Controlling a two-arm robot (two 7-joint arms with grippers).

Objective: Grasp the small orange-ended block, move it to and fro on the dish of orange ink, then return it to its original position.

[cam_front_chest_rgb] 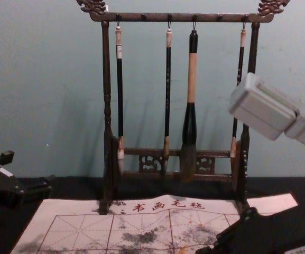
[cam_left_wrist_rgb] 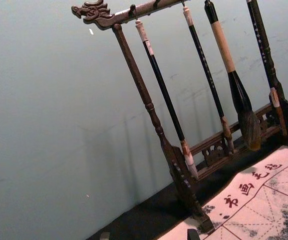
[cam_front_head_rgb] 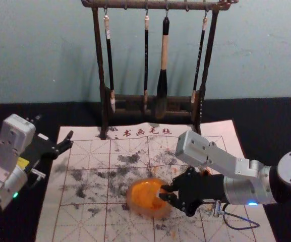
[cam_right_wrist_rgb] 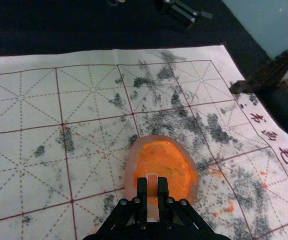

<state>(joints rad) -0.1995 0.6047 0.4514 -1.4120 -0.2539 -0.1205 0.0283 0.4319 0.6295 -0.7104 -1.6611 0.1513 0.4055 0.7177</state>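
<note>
One oblong block [cam_right_wrist_rgb: 152,186] in right claw [cam_front_head_rgb: 165,192]

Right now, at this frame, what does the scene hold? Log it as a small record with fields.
block: orange-tinted, gripped, over the dish
block touching ink: cannot tell
right hand: fingers shut on the block
dish: holds orange ink, sits on the mat
left hand: open, near the mat's left edge
mat: gridded, with dark smudges and some orange marks
rack: behind the dish, four brushes hanging
block's return: not yet done
</note>
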